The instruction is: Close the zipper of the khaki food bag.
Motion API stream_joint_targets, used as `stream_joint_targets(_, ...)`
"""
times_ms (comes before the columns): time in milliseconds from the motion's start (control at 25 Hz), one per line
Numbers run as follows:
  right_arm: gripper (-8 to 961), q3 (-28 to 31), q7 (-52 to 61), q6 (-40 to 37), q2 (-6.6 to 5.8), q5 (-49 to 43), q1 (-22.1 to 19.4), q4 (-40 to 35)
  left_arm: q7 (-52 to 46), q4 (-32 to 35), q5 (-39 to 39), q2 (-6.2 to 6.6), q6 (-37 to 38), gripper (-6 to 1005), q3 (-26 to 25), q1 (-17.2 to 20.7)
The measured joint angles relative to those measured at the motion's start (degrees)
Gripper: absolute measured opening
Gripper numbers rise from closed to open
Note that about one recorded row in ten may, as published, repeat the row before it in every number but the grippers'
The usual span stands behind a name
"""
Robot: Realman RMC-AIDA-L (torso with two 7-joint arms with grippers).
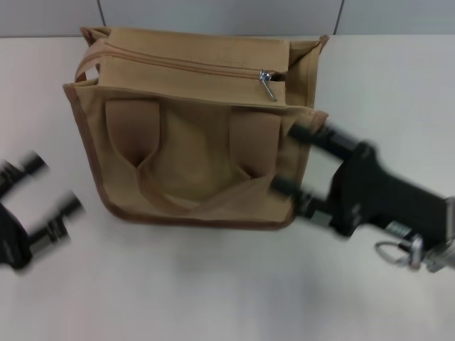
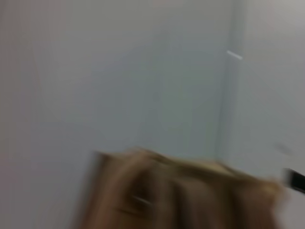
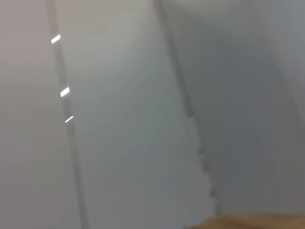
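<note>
The khaki food bag (image 1: 192, 135) stands on the white table with its front pocket and two handle straps facing me. Its zipper (image 1: 178, 62) runs along the top, and the silver slider with its pull tab (image 1: 267, 82) sits near the bag's right end. My right gripper (image 1: 290, 159) is open at the bag's right side, its two fingers (image 1: 320, 136) apart in front of it. My left gripper (image 1: 51, 186) is open to the left of the bag, apart from it. The bag shows as a tan smear in the left wrist view (image 2: 181, 195).
The white table (image 1: 213, 284) spreads in front of and beside the bag. A grey wall (image 1: 213, 14) with panel seams stands right behind the bag. The right wrist view shows mostly wall, with a tan sliver of bag (image 3: 257, 222).
</note>
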Motion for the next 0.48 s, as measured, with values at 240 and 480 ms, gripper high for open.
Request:
stream_joint_targets(240,750,-4.7,-5.0,3.4,0.0,-9.5,2.9,-0.4,0.2,3.7,11.1,-0.06,1.6,808,7.0,-3.4)
stream_joint_targets(480,749,-6.5,-4.3,7.5,0.17,-10.4,3.2,0.3,0.2,3.8,17.1,-1.04,0.8,808,6.8,-6.8)
